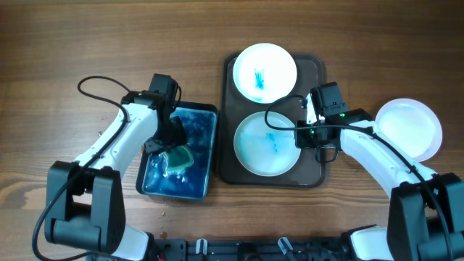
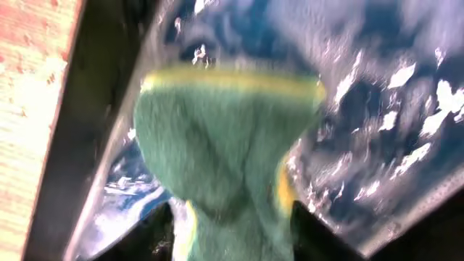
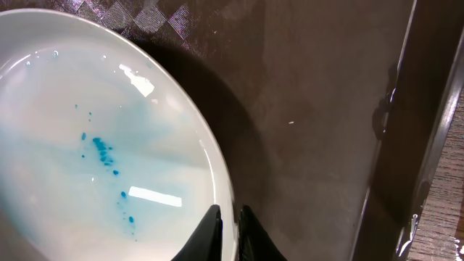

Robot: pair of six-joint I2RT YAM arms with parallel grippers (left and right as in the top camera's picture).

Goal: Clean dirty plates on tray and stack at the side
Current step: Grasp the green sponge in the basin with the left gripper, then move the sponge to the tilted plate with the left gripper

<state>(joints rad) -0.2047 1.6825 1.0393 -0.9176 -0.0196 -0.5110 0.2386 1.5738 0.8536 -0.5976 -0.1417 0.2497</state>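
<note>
Two plates lie on the dark brown tray [image 1: 313,171]. The far plate [image 1: 264,71] has a blue smear; the near plate [image 1: 267,143] holds pale bluish film and blue specks. A plain white plate [image 1: 409,129] rests on the table right of the tray. My right gripper [image 1: 301,135] is shut on the near plate's right rim, one finger inside and one outside [image 3: 230,215]; plate [image 3: 94,145], tray [image 3: 304,109]. My left gripper [image 1: 172,147] is over the black basin, closing on a green and yellow sponge [image 1: 178,159]; the sponge [image 2: 225,145] fills the gap between its fingers [image 2: 148,235].
The black basin [image 1: 206,116] of blue water stands just left of the tray, almost touching it. In the left wrist view its dark wall [image 2: 94,109] runs along the left with wood tabletop [image 2: 29,109] beyond. Cables loop off both arms.
</note>
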